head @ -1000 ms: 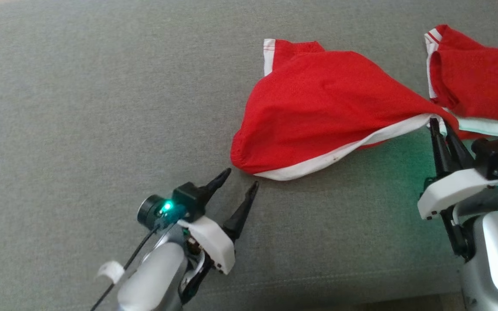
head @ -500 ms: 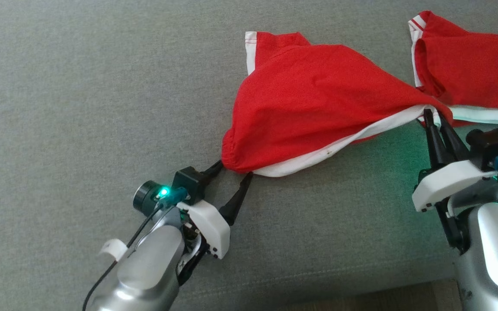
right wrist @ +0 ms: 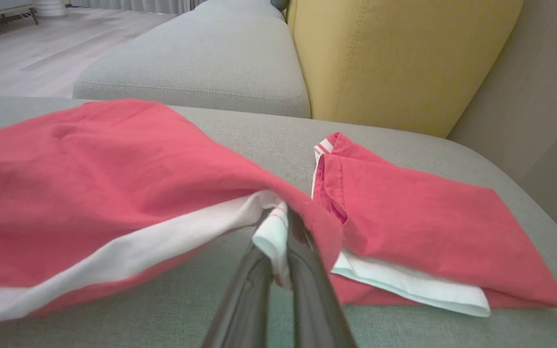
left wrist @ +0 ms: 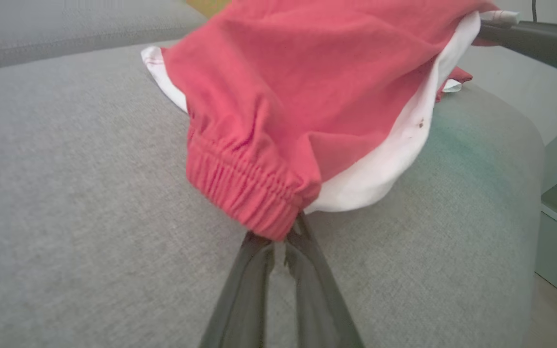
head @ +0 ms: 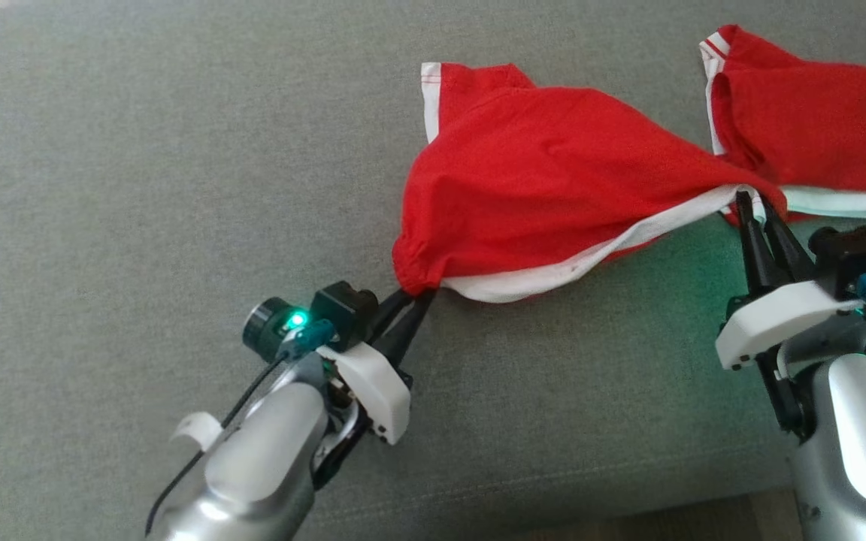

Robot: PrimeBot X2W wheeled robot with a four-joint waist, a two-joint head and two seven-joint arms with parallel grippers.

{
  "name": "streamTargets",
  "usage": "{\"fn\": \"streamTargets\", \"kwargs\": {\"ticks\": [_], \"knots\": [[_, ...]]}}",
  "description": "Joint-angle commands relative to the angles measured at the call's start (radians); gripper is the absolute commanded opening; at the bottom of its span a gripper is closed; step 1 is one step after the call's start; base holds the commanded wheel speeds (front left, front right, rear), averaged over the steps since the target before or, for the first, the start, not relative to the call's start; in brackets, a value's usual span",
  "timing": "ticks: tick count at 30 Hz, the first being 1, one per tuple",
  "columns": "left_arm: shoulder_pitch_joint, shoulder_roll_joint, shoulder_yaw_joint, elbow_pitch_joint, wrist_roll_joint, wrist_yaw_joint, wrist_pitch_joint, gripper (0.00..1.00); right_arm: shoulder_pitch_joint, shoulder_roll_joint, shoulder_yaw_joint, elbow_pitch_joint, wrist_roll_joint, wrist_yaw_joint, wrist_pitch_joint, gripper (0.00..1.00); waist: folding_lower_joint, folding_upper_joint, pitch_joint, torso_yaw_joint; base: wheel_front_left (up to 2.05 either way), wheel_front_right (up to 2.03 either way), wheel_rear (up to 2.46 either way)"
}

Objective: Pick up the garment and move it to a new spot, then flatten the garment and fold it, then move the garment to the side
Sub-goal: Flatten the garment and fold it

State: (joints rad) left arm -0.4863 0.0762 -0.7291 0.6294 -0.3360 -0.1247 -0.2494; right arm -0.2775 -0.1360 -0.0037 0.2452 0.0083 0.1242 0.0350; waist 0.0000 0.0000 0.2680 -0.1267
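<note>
The garment [head: 553,188] is a pair of red shorts with white trim, spread across a grey sofa cushion [head: 140,173]. My left gripper [head: 419,291] is shut on the gathered elastic waistband at the garment's near-left corner; the left wrist view has that waistband [left wrist: 254,191] pinched at my fingertips [left wrist: 285,239]. My right gripper [head: 750,201] is shut on the white-edged fabric at the right, where the garment bunches. In the right wrist view my right gripper [right wrist: 278,217] pinches the white hem, with the red cloth [right wrist: 90,183] lifted to the left and a separate, folded red garment lying to the right.
A yellow back cushion [right wrist: 394,53] and a second grey seat cushion [right wrist: 201,63] stand beyond the garment. The sofa's front edge [head: 553,511] runs near both forearms, with wood floor below it. To the left of the garment the cushion is bare grey fabric.
My left gripper moved forward to the garment's near-left corner and closed on the waistband. The right gripper kept its grip. The head view shifted slightly.
</note>
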Motion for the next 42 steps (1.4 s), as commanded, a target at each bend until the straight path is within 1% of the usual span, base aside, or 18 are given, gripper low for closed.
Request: {"fn": "streamTargets", "kwargs": {"ticks": [1, 4, 7, 13, 21, 25, 28, 32, 35, 38, 42], "knots": [[-0.018, 0.031, 0.039, -0.050, 0.012, -0.006, -0.012, 0.00, -0.030, -0.012, 0.016, -0.035, -0.003, 0.007, -0.015, 0.00, 0.0000, 0.0000, -0.017, 0.010, 0.00, 0.00, 0.00], [-0.011, 0.040, 0.057, -0.082, 0.018, -0.003, -0.012, 0.00, -0.031, -0.017, 0.018, -0.039, -0.003, 0.007, -0.022, 0.00, 0.0000, 0.0000, -0.032, 0.018, 0.00, 0.00, 0.00], [-0.010, 0.067, 0.097, -0.159, 0.033, 0.008, -0.012, 0.00, -0.045, -0.033, 0.029, -0.054, -0.006, 0.007, -0.038, 0.00, 0.0000, 0.0000, -0.065, 0.033, 0.00, 0.00, 0.00], [-0.062, 0.132, 0.139, -0.251, 0.052, 0.013, -0.008, 0.00, -0.110, -0.075, 0.070, -0.091, -0.007, 0.007, -0.056, 0.00, 0.0000, 0.0000, -0.118, 0.045, 0.00, 0.00, 0.00], [-0.208, 0.222, 0.201, -0.392, 0.051, 0.015, 0.083, 0.00, -0.263, -0.146, 0.135, -0.116, -0.005, 0.007, -0.067, 0.00, 0.0000, 0.0000, -0.191, 0.043, 0.00, 0.00, 0.00], [-0.257, 0.255, 0.238, -0.458, 0.050, 0.033, 0.116, 0.00, -0.301, -0.159, 0.166, -0.135, -0.001, 0.007, -0.071, 0.00, 0.0000, 0.0000, -0.229, 0.038, 0.00, 0.00, 0.00], [-0.250, 0.278, 0.253, -0.509, 0.037, 0.040, 0.154, 0.00, -0.283, -0.166, 0.180, -0.164, 0.008, 0.007, -0.065, 0.00, 0.0000, 0.0000, -0.254, 0.034, 0.00, 0.00, 0.00], [-0.178, 0.314, 0.257, -0.595, 0.003, 0.046, 0.229, 0.00, -0.208, -0.164, 0.166, -0.239, 0.026, 0.007, -0.052, 0.00, 0.0000, 0.0000, -0.275, 0.031, 0.00, 0.00, 0.00], [-0.105, 0.346, 0.259, -0.681, -0.039, 0.046, 0.294, 0.00, -0.133, -0.167, 0.151, -0.318, 0.027, 0.007, -0.031, 0.00, 0.0000, 0.0000, -0.282, 0.031, 0.00, 0.00, 0.00], [-0.051, 0.383, 0.278, -0.777, -0.074, 0.058, 0.349, 0.00, -0.066, -0.171, 0.128, -0.416, 0.013, 0.007, 0.006, 0.00, 0.0000, 0.0000, -0.278, 0.032, 0.00, 0.00, 0.00], [-0.043, 0.425, 0.316, -0.885, -0.094, 0.078, 0.400, 0.00, -0.025, -0.179, 0.108, -0.537, -0.002, 0.007, 0.062, 0.00, 0.0000, 0.0000, -0.255, 0.030, 0.00, 0.00, 0.00]]}}
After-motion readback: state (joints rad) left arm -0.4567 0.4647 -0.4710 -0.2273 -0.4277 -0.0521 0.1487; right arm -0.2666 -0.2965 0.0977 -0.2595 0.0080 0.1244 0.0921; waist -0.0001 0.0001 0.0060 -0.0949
